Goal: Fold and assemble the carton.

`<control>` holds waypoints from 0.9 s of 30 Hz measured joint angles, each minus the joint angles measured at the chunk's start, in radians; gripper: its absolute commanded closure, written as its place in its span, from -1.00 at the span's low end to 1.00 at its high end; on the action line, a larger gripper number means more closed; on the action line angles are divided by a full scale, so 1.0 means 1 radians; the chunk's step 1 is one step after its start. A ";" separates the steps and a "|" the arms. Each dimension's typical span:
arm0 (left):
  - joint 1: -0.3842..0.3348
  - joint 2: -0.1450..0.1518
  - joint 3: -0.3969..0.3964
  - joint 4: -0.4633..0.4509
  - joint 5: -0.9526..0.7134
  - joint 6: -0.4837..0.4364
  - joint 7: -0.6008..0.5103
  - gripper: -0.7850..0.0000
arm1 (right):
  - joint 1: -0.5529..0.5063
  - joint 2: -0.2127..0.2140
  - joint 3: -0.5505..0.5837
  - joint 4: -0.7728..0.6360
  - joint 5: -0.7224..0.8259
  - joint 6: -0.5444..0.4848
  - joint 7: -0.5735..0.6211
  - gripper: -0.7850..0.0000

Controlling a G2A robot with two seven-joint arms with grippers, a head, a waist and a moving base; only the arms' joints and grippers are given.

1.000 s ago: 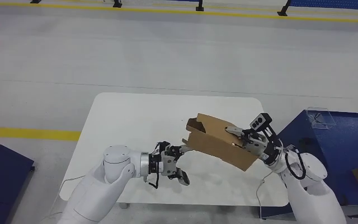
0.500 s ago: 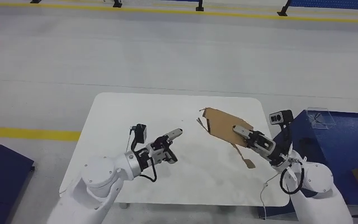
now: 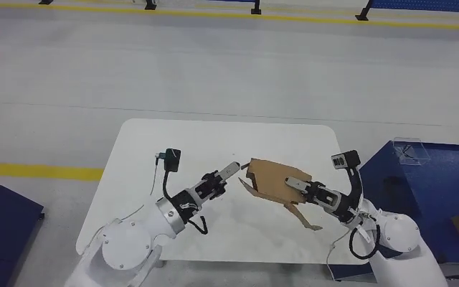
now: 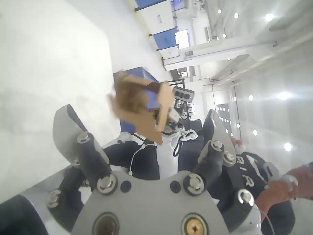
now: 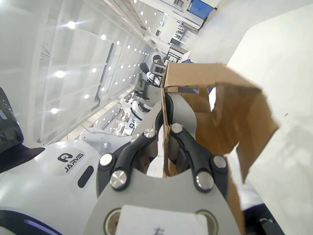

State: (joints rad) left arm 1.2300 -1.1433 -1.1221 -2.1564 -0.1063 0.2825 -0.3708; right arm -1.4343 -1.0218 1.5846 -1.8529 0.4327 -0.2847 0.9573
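Observation:
The brown carton (image 3: 275, 178) hangs half-opened over the right middle of the white table (image 3: 165, 143), with loose flaps at both ends. My right gripper (image 3: 296, 186) is shut on one of its walls; in the right wrist view the fingers (image 5: 181, 113) pinch the cardboard edge of the carton (image 5: 227, 103). My left gripper (image 3: 228, 172) is open just off the carton's left end, not touching it. In the left wrist view the carton (image 4: 137, 106) sits beyond the gripper (image 4: 144, 125), between its spread fingers (image 4: 69, 123).
A blue box (image 3: 423, 186) stands beside the table's right edge, with a small clear container (image 3: 411, 151) on top. The table's left half and far side are bare white surface. Grey floor lies beyond.
The right gripper has brought the carton lower and to the left, tilting it flatter. The left gripper has swung up from the front edge and closed in on the carton's left end.

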 measured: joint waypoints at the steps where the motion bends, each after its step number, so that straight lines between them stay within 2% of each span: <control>1: 0.017 0.002 -0.010 -0.025 0.022 -0.057 0.008 -1.00 | 0.000 0.001 -0.001 0.001 -0.006 0.001 0.020 1.00; 4: 0.065 0.006 -0.031 -0.071 0.073 -0.171 0.023 -1.00 | -0.002 0.005 -0.005 0.002 -0.009 0.008 0.061 1.00; 7: 0.091 0.010 -0.032 -0.088 0.103 -0.209 -0.008 -1.00 | -0.003 0.007 -0.008 -0.001 0.014 0.024 0.103 1.00; 19: 0.011 -0.002 0.050 -0.024 0.152 -0.095 -0.106 -1.00 | -0.001 0.014 -0.007 -0.002 0.080 0.059 0.174 1.00; 27: 0.004 -0.009 0.076 -0.038 0.121 -0.119 -0.130 -1.00 | -0.002 0.017 -0.019 -0.006 0.073 0.067 0.181 1.00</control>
State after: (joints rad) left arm 1.2344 -1.1522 -1.0459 -2.1939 0.0145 0.1640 -0.5012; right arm -1.4359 -1.0049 1.5652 -1.8585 0.5060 -0.2180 1.1387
